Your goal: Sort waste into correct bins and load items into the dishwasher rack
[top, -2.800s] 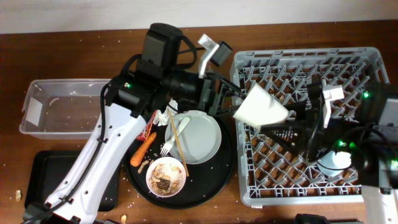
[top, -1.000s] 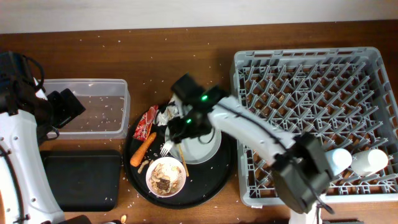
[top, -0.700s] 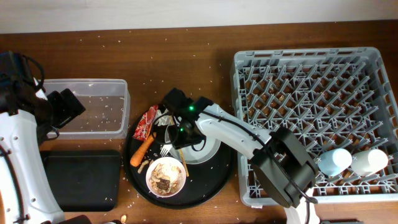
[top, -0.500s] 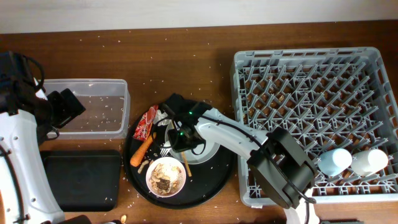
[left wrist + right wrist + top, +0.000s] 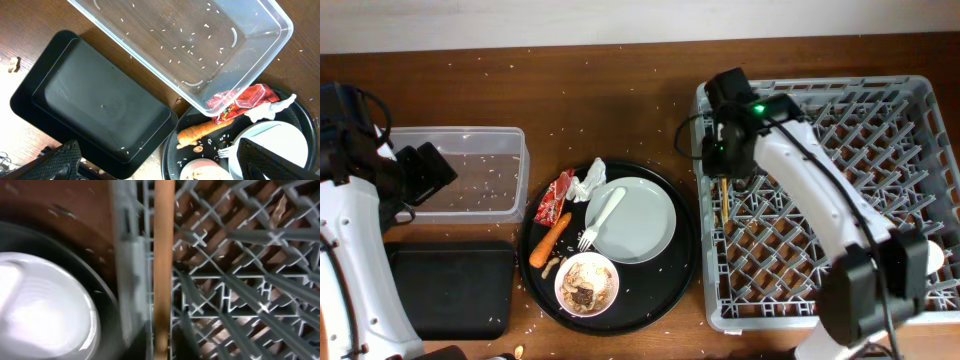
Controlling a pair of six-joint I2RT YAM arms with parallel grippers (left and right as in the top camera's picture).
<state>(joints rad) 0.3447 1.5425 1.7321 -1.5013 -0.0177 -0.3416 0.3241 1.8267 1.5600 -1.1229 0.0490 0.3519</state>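
My right gripper point(image 5: 723, 168) is opening and letting go of the thin wooden chopstick point(image 5: 722, 207) over the left edge of the grey dishwasher rack point(image 5: 820, 95). In the right wrist view the chopstick point(image 5: 162, 265) runs straight up the frame beside the rack wall point(image 5: 131, 255). The pale plate point(image 5: 638, 222) carries the fork point(image 5: 601, 217). The white bowl point(image 5: 587, 283) holds brownish scraps. The carrot piece point(image 5: 551, 239), red wrapper point(image 5: 554, 197) and white tissue point(image 5: 588, 180) lie beside them. My left gripper point(image 5: 162, 167) is open and empty, above the clear tub point(image 5: 470, 170) and the shallow black tray point(image 5: 445, 290).
The plate, bowl and waste all sit on a large round black tray point(image 5: 670, 290). Rice grains are scattered in the clear tub point(image 5: 200, 45) and over the wooden table point(image 5: 600, 90). My right arm's elbow covers the rack's lower right corner, where a whitish cup point(image 5: 932, 256) partly shows.
My right gripper has lifted the chopstick off the plate and carried it right to the rack's left edge. The left arm has moved back left to the clear tub.
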